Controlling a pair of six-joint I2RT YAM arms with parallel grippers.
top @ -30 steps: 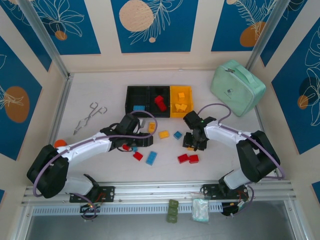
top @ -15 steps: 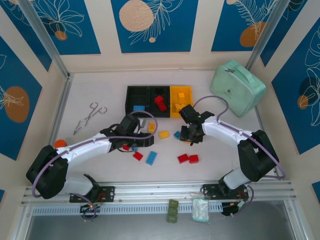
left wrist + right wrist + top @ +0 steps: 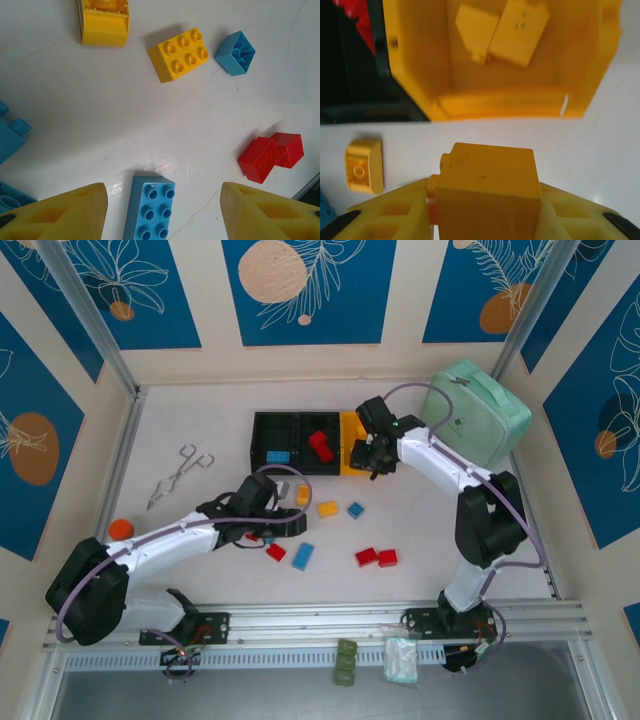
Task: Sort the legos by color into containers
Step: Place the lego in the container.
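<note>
While outstretched by yellow bin [image 3: 420,60], right tool [image 3: 366,454] grips yellow brick [image 3: 487,192], left tool [image 3: 162,202] wide.

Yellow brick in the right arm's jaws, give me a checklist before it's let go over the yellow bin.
1. Yellow brick clamped between right jaws: ok.
2. Colour matches yellow bin: ok.
3. Brick above the bin's opening: not ok, right wrist view puts it short of the near wall.
4. Room inside bin: ok, three yellow pieces, bare floor beside them.
5. Left jaws out of the way: ok, open over a blue brick on the table.
</note>
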